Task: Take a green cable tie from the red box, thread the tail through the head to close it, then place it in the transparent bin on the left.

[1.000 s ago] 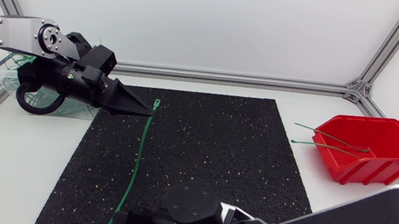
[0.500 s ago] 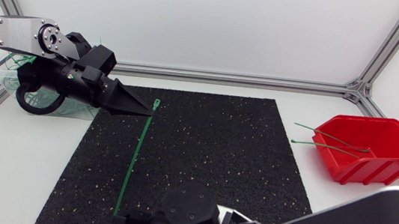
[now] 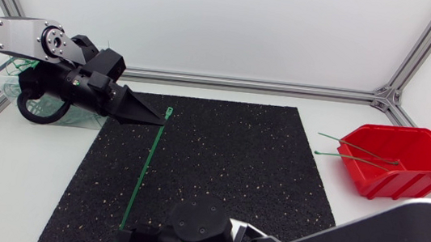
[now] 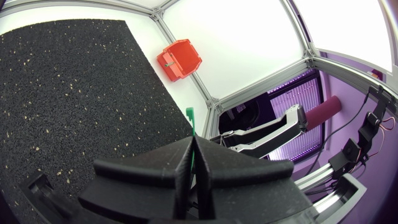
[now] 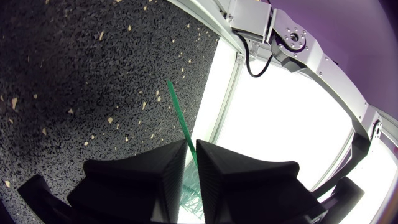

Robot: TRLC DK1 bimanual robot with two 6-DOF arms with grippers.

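1. Well, the threading step looks to be the one in hand. One green cable tie [image 3: 145,170] is out of the red box [image 3: 408,180] and stretched over the black mat [image 3: 235,164], not yet bent into a loop.
2. The left gripper [image 4: 193,144] is clamped shut on the tie just below its head. The little square head pokes out past the fingertips, above the mat's far left part.
3. The right gripper [image 5: 191,148], low at the near edge of the desk [image 3: 22,172], pinches the tail end between its two fingers. A short length of the strap sticks out beyond them.
4. Between the two grips the strap runs nearly straight, from head to tail.
5. To my eye, the next move calls for curling the tail round towards the head and lining its tip up with the slot. The strap seems springy and the slot is small, so the aim must be careful.
6. The transparent bin [image 3: 0,72] sits just behind the left arm with green ties already in it. The drop-off should be a short carry once the loop is closed.
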